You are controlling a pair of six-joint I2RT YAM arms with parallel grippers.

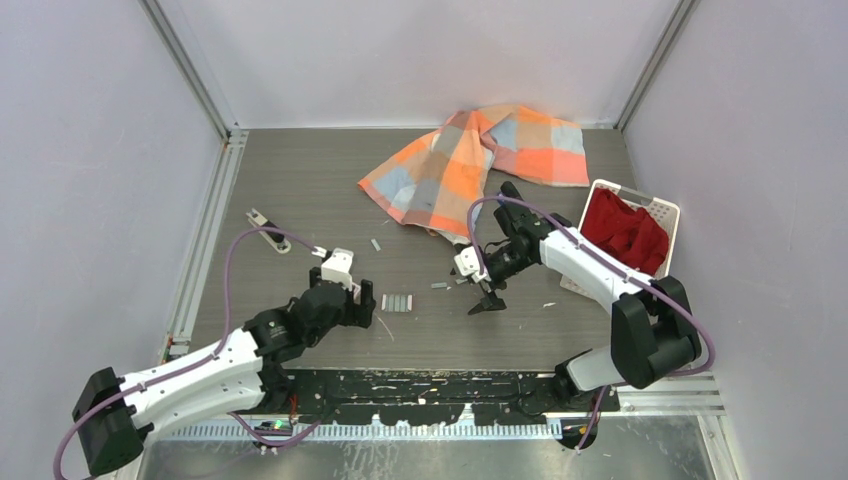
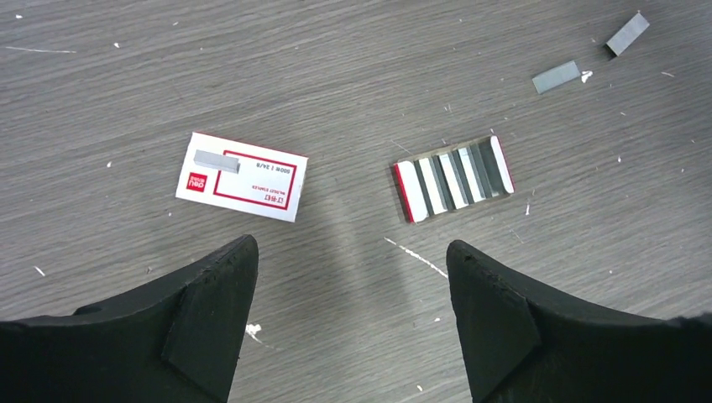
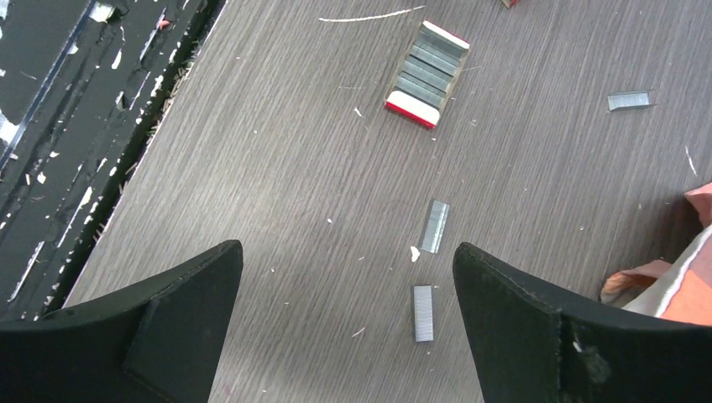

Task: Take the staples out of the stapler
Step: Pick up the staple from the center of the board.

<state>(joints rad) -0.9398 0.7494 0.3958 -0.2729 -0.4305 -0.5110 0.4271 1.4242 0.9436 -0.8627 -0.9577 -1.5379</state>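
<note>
The left gripper (image 2: pixel 350 248) has its jaws wide apart with only bare worktop (image 2: pixel 353 101) in the gap. The right gripper (image 3: pixel 348 248) also has its jaws spread, clamped on nothing.

Only the top view shows the stapler (image 1: pixel 268 232). It lies flat on the worktop, well apart from the left gripper's jaws, beyond them and out to their left, and much farther from the right gripper's jaws. Neither wrist camera has it in frame.

The left wrist view shows a white-and-red packet (image 2: pixel 241 176) lying ahead of the picture-left finger, which the top view does not show clearly. An open red-edged tray (image 2: pixel 501 164) of strips lies ahead of the other finger. Two loose staples (image 2: pixel 556 76) strips sit farther off, beyond the tray on that side.

The right wrist view shows two loose strips lying end to end within the gap of its jaws, nearer the picture-right finger. A third strip is ahead of that finger, and the same tray lies farther ahead, roughly on the gap's line. A corner of the checked cloth (image 3: pixel 672 294) is just beside the picture-right finger.

The top view alone places the tray between the two sets of jaws, closer to the left pair. It also takes in a white basket (image 1: pixel 665 210) of red fabric behind the right arm.
</note>
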